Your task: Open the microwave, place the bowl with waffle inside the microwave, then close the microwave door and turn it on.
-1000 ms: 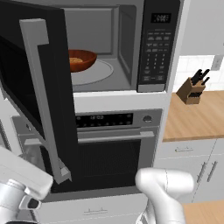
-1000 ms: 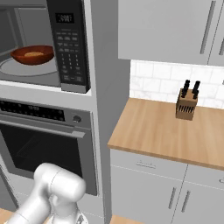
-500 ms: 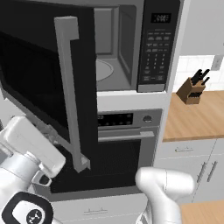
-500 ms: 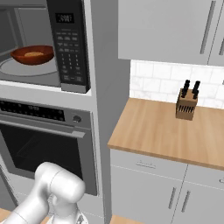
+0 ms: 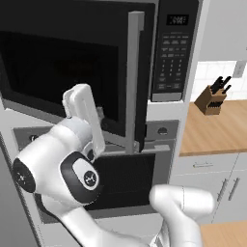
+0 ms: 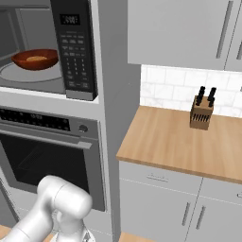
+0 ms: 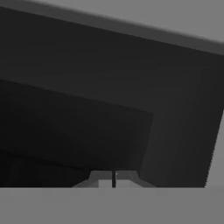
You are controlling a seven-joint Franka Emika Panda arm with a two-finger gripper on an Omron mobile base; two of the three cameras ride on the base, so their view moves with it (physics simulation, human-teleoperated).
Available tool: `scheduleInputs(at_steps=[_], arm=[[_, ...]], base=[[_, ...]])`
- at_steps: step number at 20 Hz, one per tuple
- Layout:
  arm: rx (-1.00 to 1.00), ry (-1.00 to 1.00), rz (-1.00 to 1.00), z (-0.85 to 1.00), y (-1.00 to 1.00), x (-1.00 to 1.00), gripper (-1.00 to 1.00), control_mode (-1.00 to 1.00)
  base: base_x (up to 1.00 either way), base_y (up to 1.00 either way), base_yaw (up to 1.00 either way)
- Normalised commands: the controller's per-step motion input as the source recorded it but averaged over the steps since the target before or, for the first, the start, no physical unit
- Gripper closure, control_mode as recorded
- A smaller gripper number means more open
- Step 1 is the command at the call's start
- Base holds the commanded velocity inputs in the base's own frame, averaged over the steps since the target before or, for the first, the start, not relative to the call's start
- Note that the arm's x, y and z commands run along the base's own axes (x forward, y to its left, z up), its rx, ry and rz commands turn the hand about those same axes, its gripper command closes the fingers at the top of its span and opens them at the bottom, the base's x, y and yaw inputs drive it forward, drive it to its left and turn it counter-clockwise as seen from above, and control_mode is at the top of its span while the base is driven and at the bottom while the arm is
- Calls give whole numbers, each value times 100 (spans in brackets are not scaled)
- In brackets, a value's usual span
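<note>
The pincer [image 7: 113,178] is closed, its two tips pressed together with only a thin line between them, and it holds nothing. It points at the dark glass of the door [image 5: 72,72], very close to it. In the left base view the white hand of the arm lies against the lower part of the door, left of the long grey handle [image 5: 133,82]. The door stands nearly shut across the front of the microwave [image 5: 174,53], with the handle just left of the keypad [image 5: 172,62]. From the right base view the cavity is visible, and the bowl [image 6: 35,59] with the waffle [image 6: 36,59] sits on the round glass plate [image 6: 28,73] inside. Below the microwave is the oven [image 6: 47,156]. To the right, on the wooden worktop [image 6: 179,142], stands a knife block [image 6: 201,113], well apart from the microwave.
</note>
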Motion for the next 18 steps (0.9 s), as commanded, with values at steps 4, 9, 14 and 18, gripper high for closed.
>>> scheduleInputs(at_steps=[4, 9, 14, 18], arm=[[25, 16, 18, 14, -82, 94, 100, -100], [30, 7, 24, 7, -90, 100, 100, -100], [25, 12, 24, 1, -77, 100, 100, -100], [15, 13, 20, 0, -51, 100, 100, -100]], base=[[0, 0, 0], [0, 0, 0], [0, 0, 0], [0, 0, 0]])
